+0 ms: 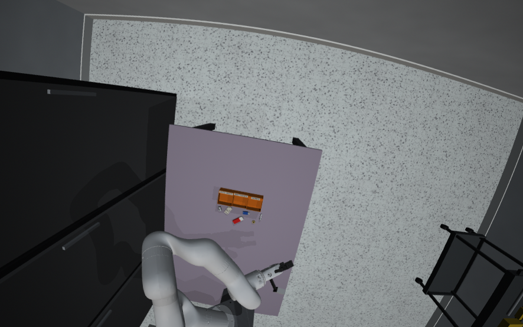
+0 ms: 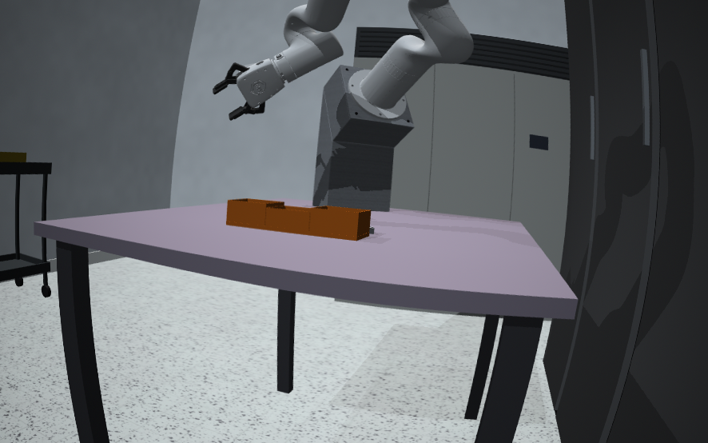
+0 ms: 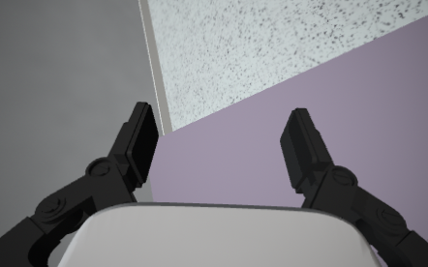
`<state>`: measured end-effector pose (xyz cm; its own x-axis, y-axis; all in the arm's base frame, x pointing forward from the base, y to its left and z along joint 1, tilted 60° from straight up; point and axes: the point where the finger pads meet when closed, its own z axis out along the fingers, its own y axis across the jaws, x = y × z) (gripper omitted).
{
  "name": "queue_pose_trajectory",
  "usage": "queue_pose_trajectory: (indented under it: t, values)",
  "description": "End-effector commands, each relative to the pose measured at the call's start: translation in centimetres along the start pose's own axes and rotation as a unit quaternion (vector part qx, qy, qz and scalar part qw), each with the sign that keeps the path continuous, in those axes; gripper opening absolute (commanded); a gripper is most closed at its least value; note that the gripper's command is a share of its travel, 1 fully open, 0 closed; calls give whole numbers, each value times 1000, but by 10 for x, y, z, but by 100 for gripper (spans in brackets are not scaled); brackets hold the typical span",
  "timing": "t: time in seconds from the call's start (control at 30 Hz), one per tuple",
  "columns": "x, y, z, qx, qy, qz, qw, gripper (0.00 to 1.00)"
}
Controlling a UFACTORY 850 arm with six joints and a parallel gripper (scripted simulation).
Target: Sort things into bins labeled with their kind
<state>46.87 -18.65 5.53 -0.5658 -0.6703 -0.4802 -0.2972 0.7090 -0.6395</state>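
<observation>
The tool (image 2: pixel 237 92) stands fully open with nothing between its fingers, high above the mauve surface (image 2: pixel 428 264) and near one of its edges. The wrist view confirms this: both black fingers spread wide, and only bare surface, the surface edge and speckled floor (image 3: pixel 248 44) appear between them. No bin or item is visible there. The top view alone shows the task items. The three orange bins (image 1: pixel 239 199) stand joined in a row on the surface, well apart from the tool (image 1: pixel 285 266), with pale labels along their far rims; the label text is too small to read. On the tool side of the row lie several small items: a red-and-white item (image 1: pixel 237 220), a blue item (image 1: pixel 245 212), a pale patterned item (image 1: pixel 228 209), a small grey item (image 1: pixel 219 208), a small round item (image 1: pixel 253 221) and a thin pale item (image 1: pixel 260 216). Their kinds cannot be determined. The exterior view looks from behind the bins (image 2: pixel 299 218), so their walls hide nearly all items; only a small grey piece (image 2: pixel 372 231) shows past one end. This view also shows the arm's grey pedestal (image 2: pixel 356 165) beyond the bins, and a black cart (image 2: pixel 17 206) beside the surface.
</observation>
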Motion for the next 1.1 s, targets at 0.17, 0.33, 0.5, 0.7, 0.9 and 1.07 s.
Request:
queue_pose_trajectory:
  t: [0.17,0.33,0.5,0.7,0.9,1.07]
  values:
    - [0,0,0,0,0,0,1000,100]
    - [0,0,0,0,0,0,1000,100]
    - [0,0,0,0,0,0,1000,100]
    - [-21,27,23,0,0,0,1000,7]
    - [-30,31,20,3,-13,-21,1000,7]
    - [-45,25,18,-13,-38,-50,998,7]
